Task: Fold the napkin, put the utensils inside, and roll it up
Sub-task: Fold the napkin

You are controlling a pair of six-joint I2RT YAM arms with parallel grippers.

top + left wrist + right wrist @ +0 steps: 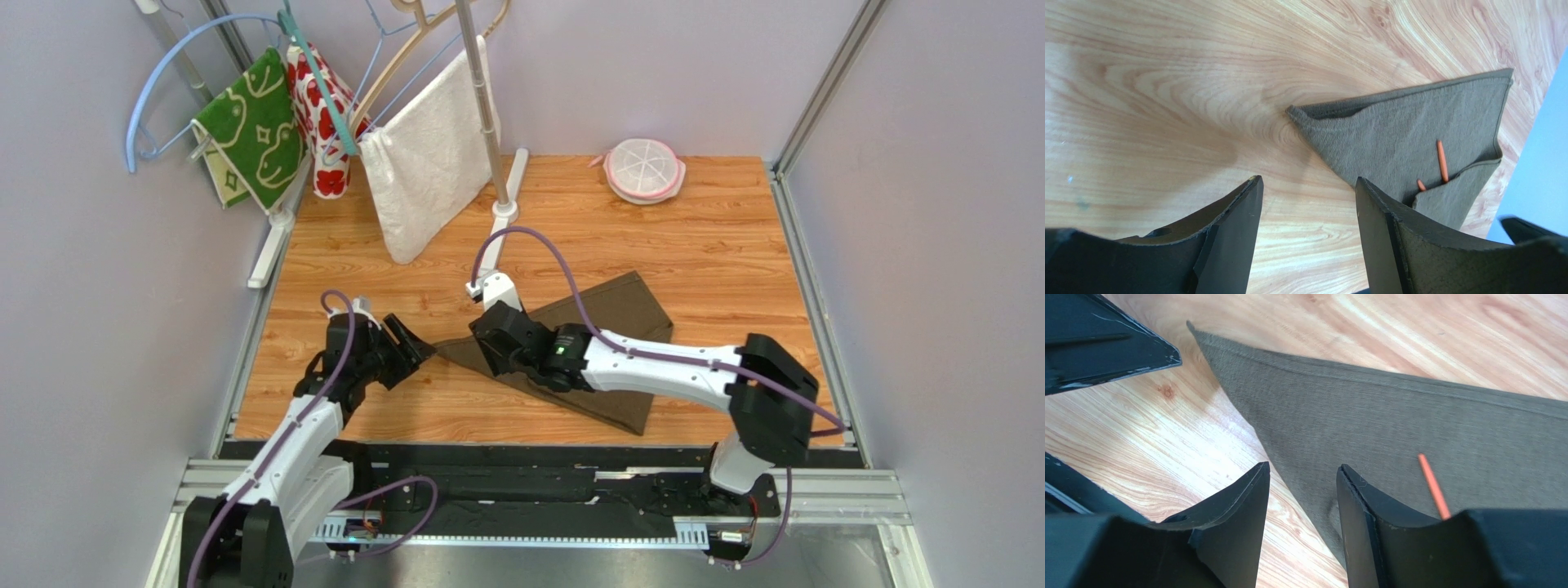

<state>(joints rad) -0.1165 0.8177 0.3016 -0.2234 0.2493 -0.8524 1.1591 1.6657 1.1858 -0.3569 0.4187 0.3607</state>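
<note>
Right claw [1303, 471] gapes empty over the folded napkin [620, 312] mid-frame; left claw [1309, 182] gapes empty beside it. Utensils [1442, 160] poke from the fold; snagging the edge could spill them.

Robot lab test cell: plain lilac panel walls [687, 74], aluminium frame rails [816, 306], wood-grain laminate tabletop [724, 221], white-and-black robot arms [662, 365] bolted at its near edge.

Matt, felt-like brown cloth napkin [1389, 416]; smooth, perhaps plastic orange utensils [1442, 160]; glossy wood-grain table [1168, 92].
</note>
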